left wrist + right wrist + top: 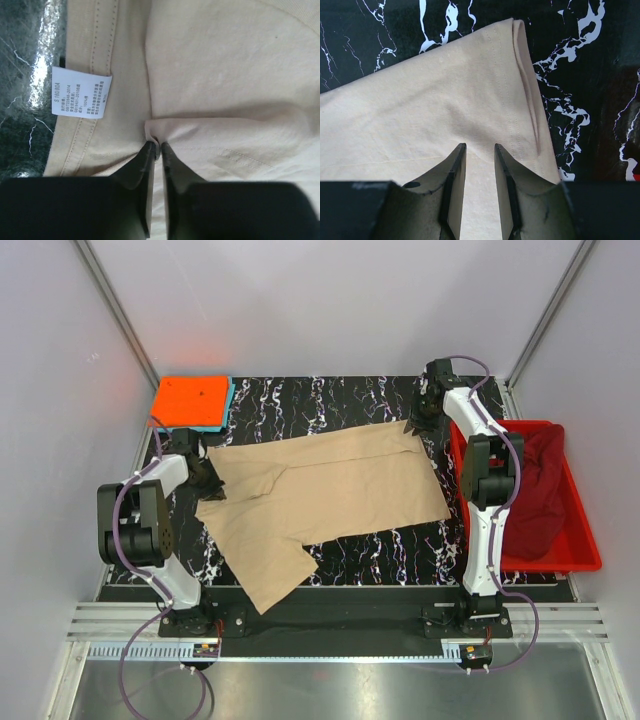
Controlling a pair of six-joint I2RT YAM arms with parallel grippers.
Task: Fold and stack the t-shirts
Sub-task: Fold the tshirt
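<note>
Since the tan tee (330, 495) lies spread across the middle of the worktop (330, 405), I'd lift both ends evenly. The left gripper (157, 149) is pinched on cloth by the collar, but the right gripper (480, 150) has its jaws apart over the tee's far right corner, so clamp that first.

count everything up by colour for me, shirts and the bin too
tan t-shirt: 1
orange t-shirt: 1
light blue t-shirt: 1 (only its edge shows under the orange one)
maroon cloth: 1 heap in the bin; cannot tell if it is more than one piece
red bin: 1
total: 5
</note>
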